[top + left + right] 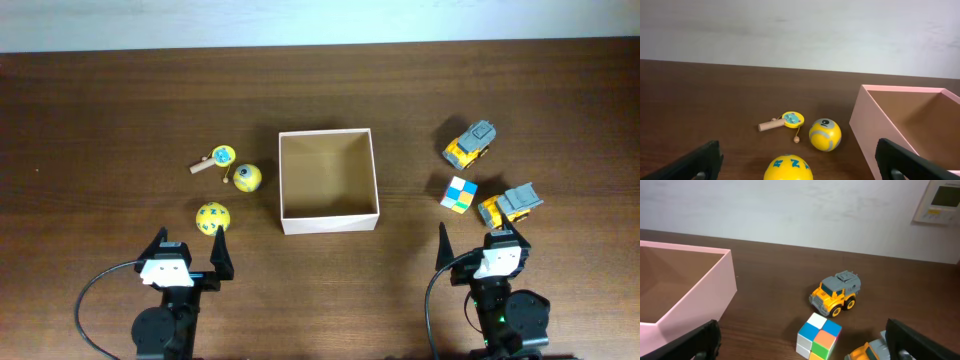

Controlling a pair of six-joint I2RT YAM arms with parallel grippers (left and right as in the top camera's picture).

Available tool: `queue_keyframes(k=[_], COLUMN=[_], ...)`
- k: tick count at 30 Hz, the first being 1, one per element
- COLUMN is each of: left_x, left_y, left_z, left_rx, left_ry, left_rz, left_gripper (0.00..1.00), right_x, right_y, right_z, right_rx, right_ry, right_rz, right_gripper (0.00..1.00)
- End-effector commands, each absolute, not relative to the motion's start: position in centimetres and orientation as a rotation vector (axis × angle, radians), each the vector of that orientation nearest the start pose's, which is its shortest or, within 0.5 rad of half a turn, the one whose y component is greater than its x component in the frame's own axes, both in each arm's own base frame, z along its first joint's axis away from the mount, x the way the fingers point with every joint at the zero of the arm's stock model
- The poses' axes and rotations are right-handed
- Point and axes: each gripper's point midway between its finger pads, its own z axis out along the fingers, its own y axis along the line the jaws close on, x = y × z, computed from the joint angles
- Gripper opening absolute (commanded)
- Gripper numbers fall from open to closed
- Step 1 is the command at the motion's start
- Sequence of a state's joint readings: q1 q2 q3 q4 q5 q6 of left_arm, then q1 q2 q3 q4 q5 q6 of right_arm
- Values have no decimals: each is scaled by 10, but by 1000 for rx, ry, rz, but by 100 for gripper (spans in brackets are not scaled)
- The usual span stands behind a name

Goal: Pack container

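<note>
The container (329, 218) is coloured pale pink outside, tan inside. The grey-ringed ball (247, 177) and blue-marked ball (212, 217) are painted yellow; the cube (458, 194) is chequered white, blue, orange, green.

dark wooden table (100, 90) bears all toys | table's left half: small wooden paddle drum (215, 160), yellow-grey ball (247, 177) just beside it, yellow ball with blue marks (212, 217) nearer the table's front edge | table's right half: far toy truck (470, 144), near toy truck (510, 205), colour cube (459, 194) near both
</note>
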State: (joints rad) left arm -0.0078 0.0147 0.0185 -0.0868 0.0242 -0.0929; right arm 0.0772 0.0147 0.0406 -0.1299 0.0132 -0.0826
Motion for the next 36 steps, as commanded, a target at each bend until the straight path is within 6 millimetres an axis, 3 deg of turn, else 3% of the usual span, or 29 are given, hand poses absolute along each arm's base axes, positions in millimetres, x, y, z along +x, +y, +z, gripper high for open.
queue_keyframes(k=[1, 21, 23, 25, 31, 34, 36], left_x=[246, 246, 246, 246, 246, 246, 246], left_y=[-7, -7, -7, -7, -7, -7, -7], left_z=[157, 157, 157, 157, 157, 157, 157], left_rx=[-30, -30, -30, -30, -30, -30, -30], left_ry=[1652, 1652, 1652, 1652, 1652, 1652, 1652], left_rz=[-89, -89, -89, -89, -89, -89, -89], left_gripper=[99, 99, 99, 99, 99, 99, 99], right_x=[244, 244, 242, 238, 207, 195, 195], right_y=[15, 16, 20, 31, 30, 20, 15], right_z=[155, 161, 173, 196, 291, 327, 339], right_rx=[-119, -119, -122, -156, -156, -115, -97], right_ry=[1672, 1650, 1626, 1576, 1443, 1497, 1598], right_rz=[-18, -17, 21, 87, 86, 49, 27], right_gripper=[99, 99, 99, 99, 99, 99, 99])
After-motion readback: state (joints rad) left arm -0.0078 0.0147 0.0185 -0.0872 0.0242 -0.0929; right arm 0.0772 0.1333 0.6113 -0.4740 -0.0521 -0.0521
